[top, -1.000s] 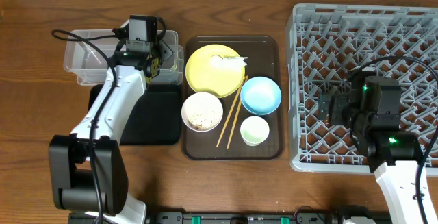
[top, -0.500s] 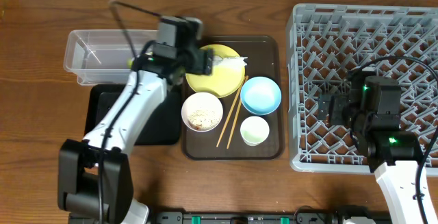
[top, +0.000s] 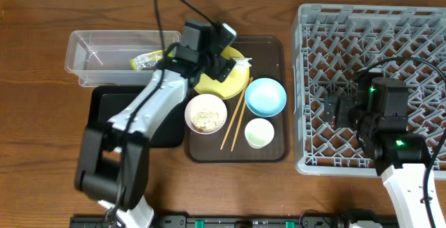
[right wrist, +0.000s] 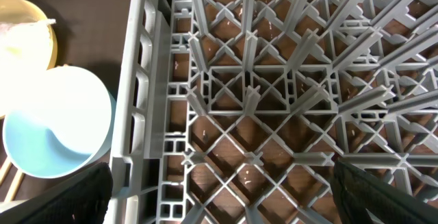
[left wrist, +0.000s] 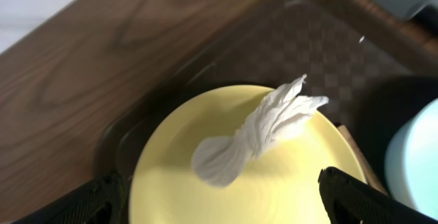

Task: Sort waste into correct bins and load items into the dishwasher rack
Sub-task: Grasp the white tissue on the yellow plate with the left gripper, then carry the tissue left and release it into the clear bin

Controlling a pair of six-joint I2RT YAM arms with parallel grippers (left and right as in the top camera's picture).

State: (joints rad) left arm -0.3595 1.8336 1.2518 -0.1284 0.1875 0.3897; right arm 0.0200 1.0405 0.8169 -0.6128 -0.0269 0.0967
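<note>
My left gripper [top: 224, 66] hangs open and empty over the yellow plate [top: 237, 83], its fingers either side of the white crumpled scrap [left wrist: 260, 131] on the plate [left wrist: 287, 190]. The green-and-yellow wrapper [top: 148, 61] lies in the clear tub [top: 97, 54]. The black tray [top: 111, 102] sits in front of the tub. The white bowl [top: 205, 113] holds rice. The light blue bowl [top: 265, 96], small cup [top: 259, 132] and chopsticks [top: 235, 120] lie on the brown tray. My right gripper [top: 333, 109] is open and empty over the grey rack [top: 369, 26], seen close in the right wrist view [right wrist: 260, 114].
The brown serving tray [top: 275, 47] lies between the bins and the rack. Bare wooden table [top: 42, 116] shows at the left and front. The blue bowl [right wrist: 55, 128] sits just outside the rack's left wall.
My left arm has swung right from over the clear tub to over the yellow plate. The wrapper now shows lying in the tub. The right arm has not moved.
</note>
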